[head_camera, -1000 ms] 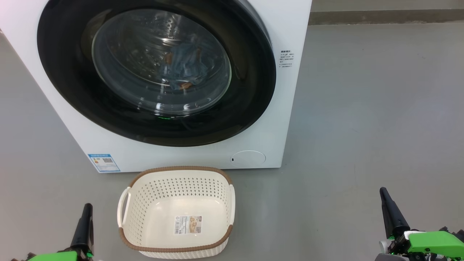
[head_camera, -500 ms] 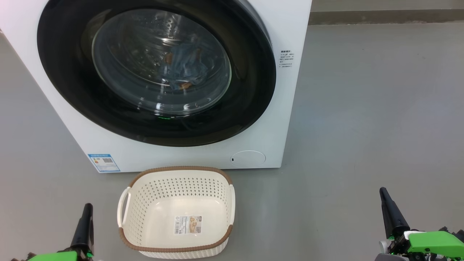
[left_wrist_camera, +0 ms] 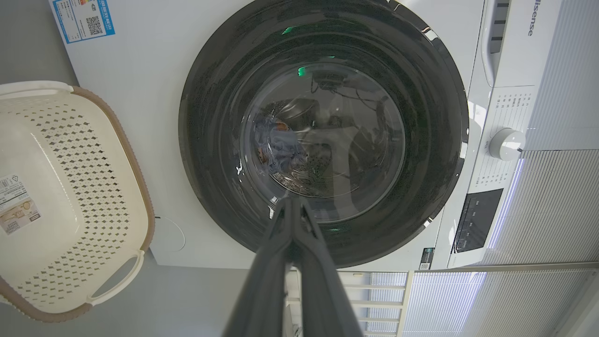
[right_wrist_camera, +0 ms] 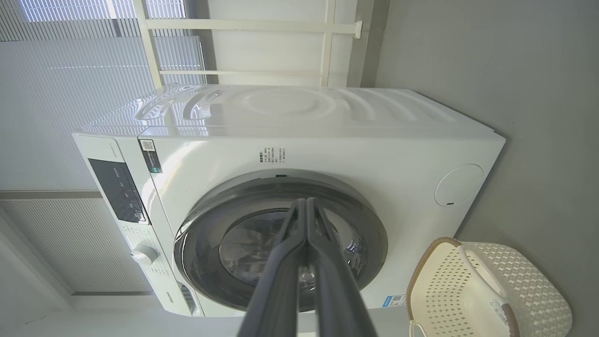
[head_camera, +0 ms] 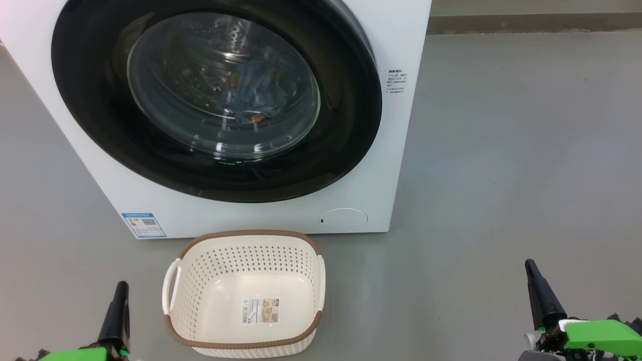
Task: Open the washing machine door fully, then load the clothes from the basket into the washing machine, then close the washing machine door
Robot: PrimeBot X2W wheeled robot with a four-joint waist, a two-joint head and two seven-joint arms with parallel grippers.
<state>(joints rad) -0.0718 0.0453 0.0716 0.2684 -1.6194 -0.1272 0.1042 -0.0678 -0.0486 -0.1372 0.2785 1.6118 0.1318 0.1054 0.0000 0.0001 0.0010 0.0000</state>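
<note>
Washing machine door [head_camera: 346,125], shut over the clothes [head_camera: 258,95], sits upper left of the frame; left fingers [head_camera: 116,311] lie nearer it than right fingers [head_camera: 540,293], both pairs pressed together, empty.

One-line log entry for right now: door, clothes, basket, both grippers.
washing machine door: closed | clothes: behind the door glass | basket: empty | left gripper: shut, holding nothing | right gripper: shut, holding nothing
</note>
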